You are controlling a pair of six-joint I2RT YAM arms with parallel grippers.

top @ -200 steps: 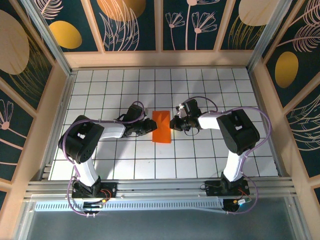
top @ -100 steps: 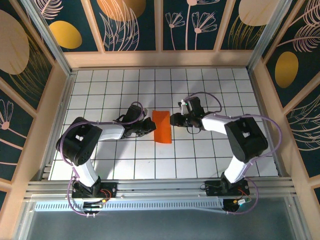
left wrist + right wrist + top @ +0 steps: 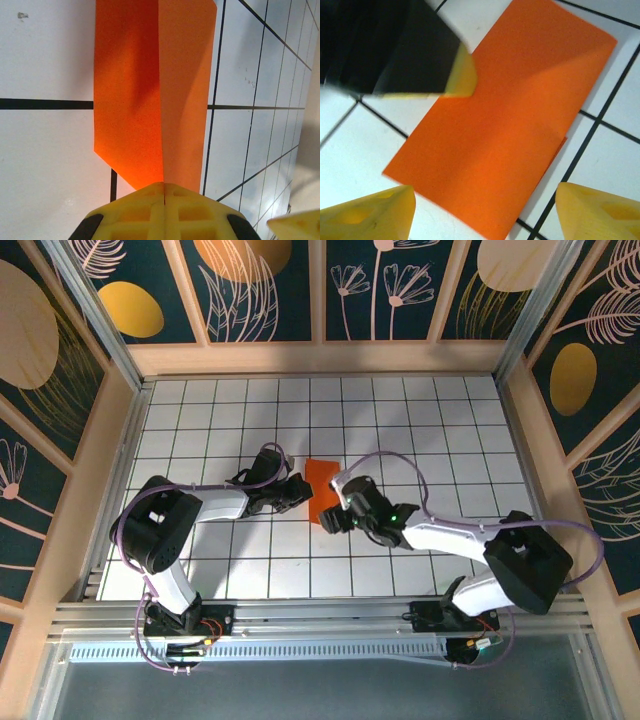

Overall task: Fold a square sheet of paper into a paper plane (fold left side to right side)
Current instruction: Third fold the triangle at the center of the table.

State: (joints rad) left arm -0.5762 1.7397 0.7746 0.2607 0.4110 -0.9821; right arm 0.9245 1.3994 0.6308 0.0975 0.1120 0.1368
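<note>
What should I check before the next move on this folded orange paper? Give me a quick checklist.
1. Fold: the square sheet of paper is folded in half: ok.
2. Layer edges aligned: not ok, one layer peeks out along a long side.
3. Hold: left gripper shut, tip at the paper's edge: ok.
4. Whether it actually pinches the paper: cannot tell.
5. Free arm: right gripper open above the paper's near end: ok.

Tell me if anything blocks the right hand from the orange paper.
Nothing visible does. The right hand hangs open over the orange paper; the left hand pinches one edge, off to the side.
</note>
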